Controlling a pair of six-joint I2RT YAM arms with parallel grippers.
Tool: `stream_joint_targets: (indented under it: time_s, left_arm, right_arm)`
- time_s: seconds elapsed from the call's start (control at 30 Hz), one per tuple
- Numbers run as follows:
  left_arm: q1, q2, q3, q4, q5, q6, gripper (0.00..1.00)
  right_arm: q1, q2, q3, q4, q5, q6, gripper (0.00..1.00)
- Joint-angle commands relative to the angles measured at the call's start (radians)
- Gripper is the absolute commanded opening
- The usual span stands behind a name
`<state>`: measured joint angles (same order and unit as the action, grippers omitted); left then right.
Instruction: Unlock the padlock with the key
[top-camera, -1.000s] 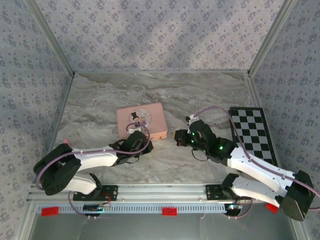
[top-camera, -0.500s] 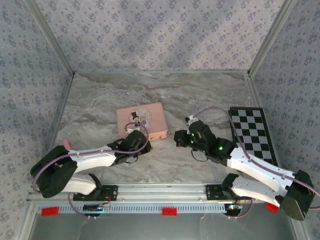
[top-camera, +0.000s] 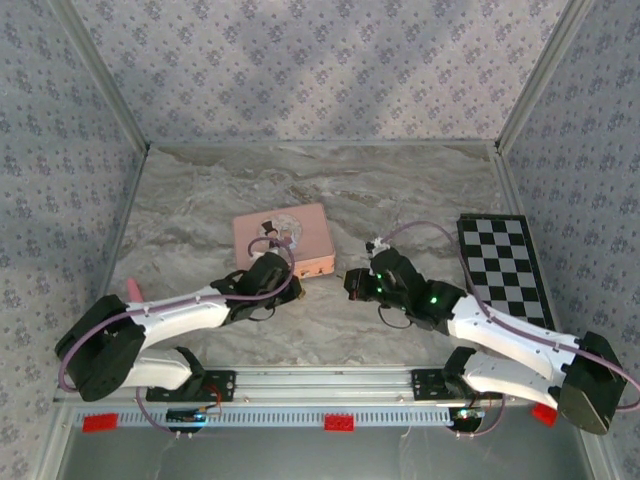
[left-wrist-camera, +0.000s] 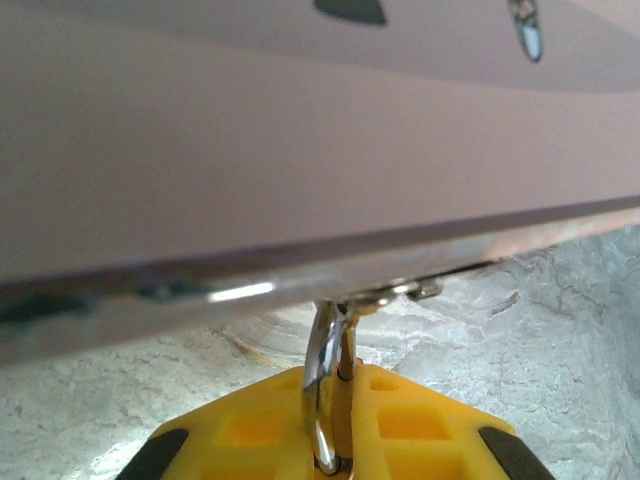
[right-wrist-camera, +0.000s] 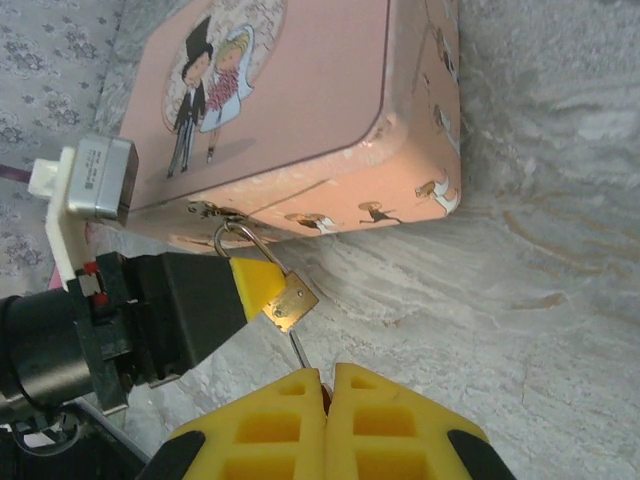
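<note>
You are working the insertion step now, so be aiming for a straight push: the key (right-wrist-camera: 297, 348) is running as a thin grey shaft out from your right gripper (right-wrist-camera: 322, 376) toward the bottom face of the padlock (right-wrist-camera: 291, 300), and it is looking slightly angled against that face, so line the shaft up with the lock body's long axis before you press. Whether the tip is already seated in the keyway, only touching the brass or still short of it is too small to tell from the right wrist view, so be advancing gently and watching for the padlock swinging away instead of accepting the key. Your right fingers are pressed together on the key's head, with only the shaft showing past them. Your left gripper (right-wrist-camera: 262, 285) is closed on the padlock, its yellow tip clamping the upper side of the brass body, while the silvery shackle (left-wrist-camera: 322, 372) is looping up through the clasp (left-wrist-camera: 392, 292) on the lower front edge of the pink box (right-wrist-camera: 280, 110). The padlock is hanging just off that edge above the marble table (right-wrist-camera: 560, 210), sitting directly between your two grippers, with the left fingers on it and the right fingertips off to the right of it and higher up. Be bracing with the left arm while the right one is pushing and then twisting.
</note>
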<state>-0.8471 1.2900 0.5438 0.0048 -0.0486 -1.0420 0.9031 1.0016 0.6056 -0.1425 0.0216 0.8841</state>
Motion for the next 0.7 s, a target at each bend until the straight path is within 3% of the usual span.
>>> stream_joint_targets:
  time_s: [0.0,0.67]
  left_arm:
    - [0.017,-0.012,0.06,-0.011,0.012,-0.007,0.14]
    - [0.049,0.007,0.094,0.026,0.128,-0.081,0.13]
  right_arm:
    - [0.015,0.015,-0.054,0.075,-0.029,0.085,0.0]
    - [0.083,0.31,-0.274,0.746,-0.1,0.436,0.0]
